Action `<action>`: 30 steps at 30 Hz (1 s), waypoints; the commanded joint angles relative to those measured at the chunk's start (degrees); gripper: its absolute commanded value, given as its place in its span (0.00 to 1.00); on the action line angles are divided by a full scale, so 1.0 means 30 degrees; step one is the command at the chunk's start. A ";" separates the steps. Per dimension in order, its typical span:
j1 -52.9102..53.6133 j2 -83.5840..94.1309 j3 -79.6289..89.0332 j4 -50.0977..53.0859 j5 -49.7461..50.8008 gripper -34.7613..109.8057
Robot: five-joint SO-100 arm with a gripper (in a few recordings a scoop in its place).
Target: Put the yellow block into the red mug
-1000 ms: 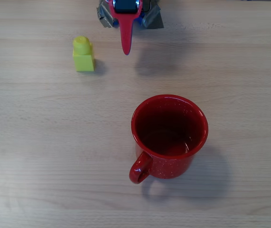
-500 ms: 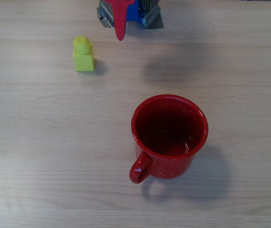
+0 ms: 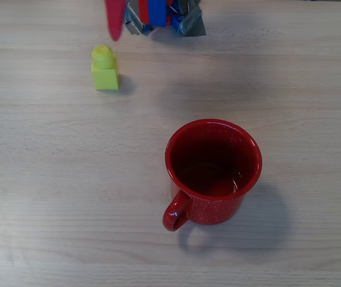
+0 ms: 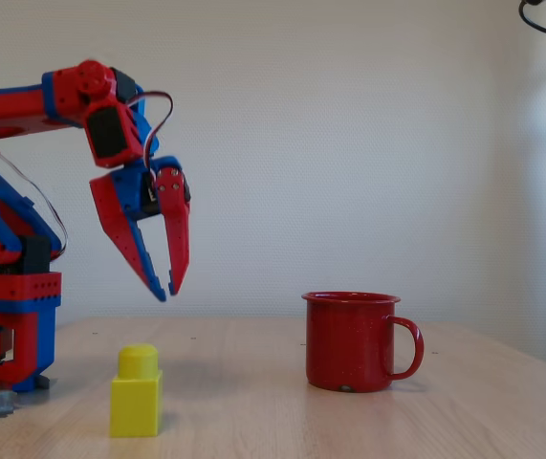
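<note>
My fingers (image 4: pixel 167 287) hang nearly pressed together high above the yellow block (image 4: pixel 137 390); it stands upright on the table (image 3: pixel 51 179), well apart from the red mug (image 3: pixel 213 169); I should spread them, then descend squarely.

A small yellow-green plastic brick (image 3: pixel 105 69) with a round stud stands upright on the pale wooden table (image 3: pixel 51 179). The red pointed gripper (image 3: pixel 114 18) appears just above the brick in the picture, at the top edge. Well below and right of the brick stands the glossy red speckled enamel mug (image 3: pixel 212 170), handle toward the bottom left.
</note>
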 commanded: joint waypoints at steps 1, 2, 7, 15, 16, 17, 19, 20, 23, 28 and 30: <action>0.0762 -0.0557 -0.1846 0.0059 -0.1113 0.24; 0.1084 -0.0850 -0.2109 0.0205 -0.1406 0.24; 0.2754 -0.2490 -0.4102 0.2139 -0.1787 0.24; 0.4307 -0.3867 -0.5889 0.5771 -0.5039 0.28; 0.4424 -0.3809 -0.5713 0.6035 -0.5566 0.31; 0.4541 -0.3721 -0.5479 0.6152 -0.5918 0.34; 0.4805 -0.3545 -0.4922 0.6123 -0.6328 0.38; 0.4922 -0.3516 -0.4687 0.6064 -0.6416 0.41; 0.5303 -0.3516 -0.4131 0.5918 -0.6445 0.50; 0.5801 -0.3545 -0.3252 0.5684 -0.6592 0.57; 0.5801 -0.3545 -0.2695 0.5186 -0.6533 0.57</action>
